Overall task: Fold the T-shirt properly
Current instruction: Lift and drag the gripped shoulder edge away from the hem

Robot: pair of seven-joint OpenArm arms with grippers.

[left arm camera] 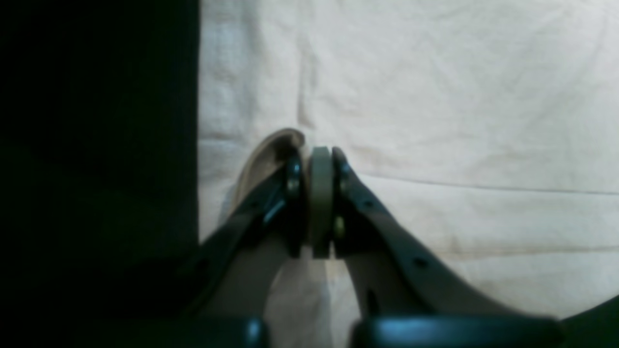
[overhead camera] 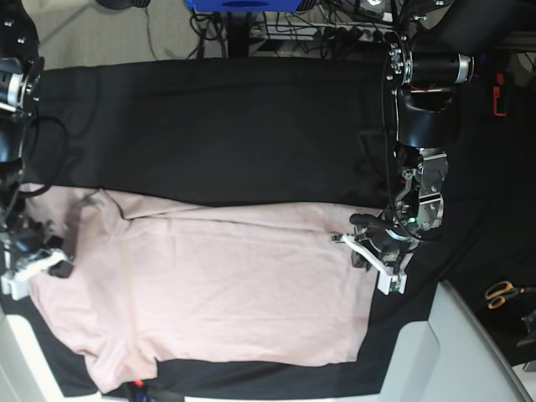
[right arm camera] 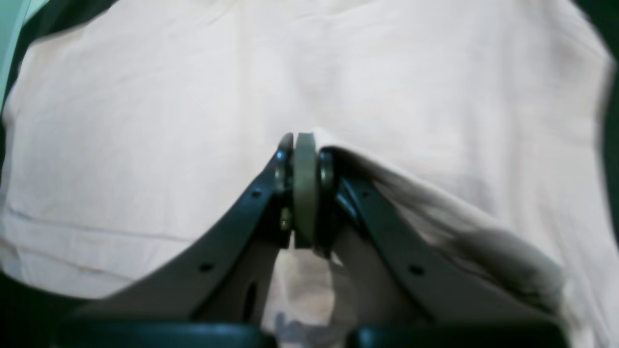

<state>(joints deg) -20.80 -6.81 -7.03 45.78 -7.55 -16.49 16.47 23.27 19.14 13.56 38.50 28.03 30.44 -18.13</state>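
A large black cloth (overhead camera: 226,126) covers the table, with cables and a blue object beyond its far edge and orange-handled scissors (overhead camera: 501,293) off past the T-shirt's hem side. One pale pink T-shirt (overhead camera: 218,293) lies spread on the near half of that cloth. Two grippers work it: the left gripper (left arm camera: 320,159) is pinched closed on cloth at the shirt's hem edge, the right gripper (right arm camera: 303,145) is clamped on a raised fold at the opposite end.
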